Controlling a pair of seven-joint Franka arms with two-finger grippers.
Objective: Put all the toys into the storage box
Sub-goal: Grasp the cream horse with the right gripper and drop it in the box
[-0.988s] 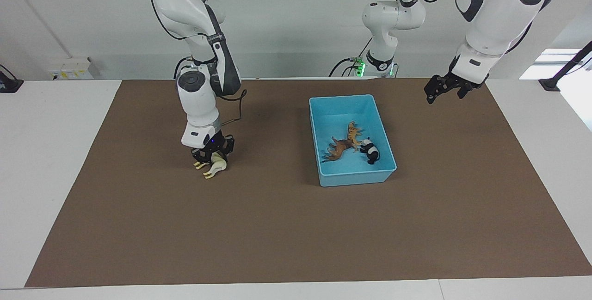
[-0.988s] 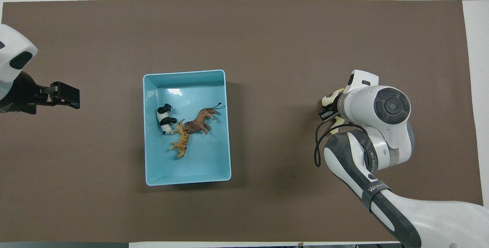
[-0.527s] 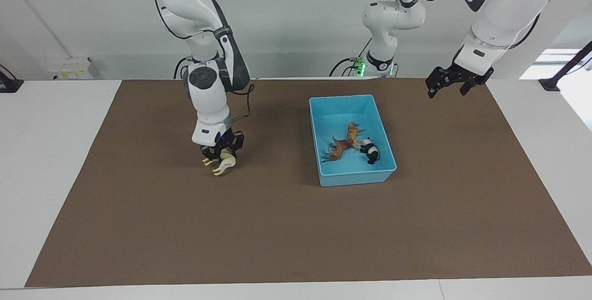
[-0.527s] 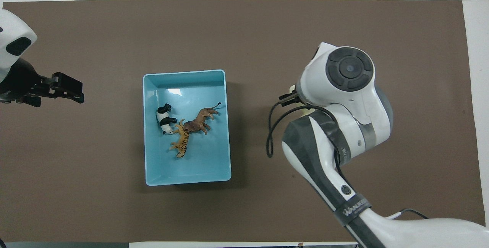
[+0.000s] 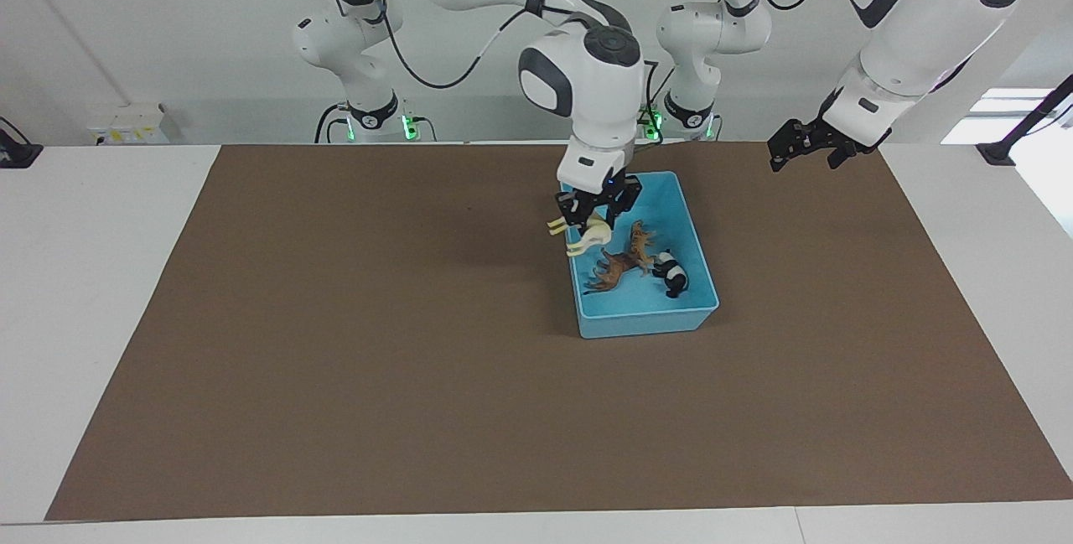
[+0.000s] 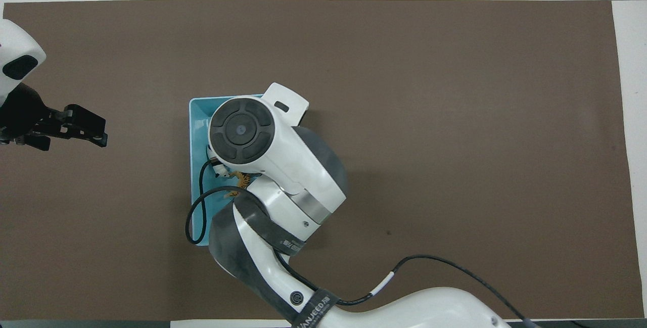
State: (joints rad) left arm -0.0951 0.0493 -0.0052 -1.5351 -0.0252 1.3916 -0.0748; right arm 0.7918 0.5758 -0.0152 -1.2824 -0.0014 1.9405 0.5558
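The right gripper [image 5: 597, 213] hangs over the storage box [image 5: 697, 230], at the wall toward the right arm's end of the counter [image 5: 335, 360], clamped on the cream camel-like toy [image 5: 587, 235]. The toy dangles just below the gripper, its legs poking out across that wall. Lower in the box, beneath and to the side of the gripper, lie the brown toy [image 5: 616, 269], the orange-tan tiger-like toy [image 5: 641, 238] and the panda [image 5: 671, 274], close together. This looks like the last delivery: three toys are in, and the fourth is nearly above the drop spot. The next move likely calls for shifting a little further over the box's middle, then releasing. A second ago this gripper was low over the brown mat, well apart from the box, with the same toy in its grip. The left gripper [image 5: 811, 148] waits over the mat, wide open and empty, slightly higher than before.
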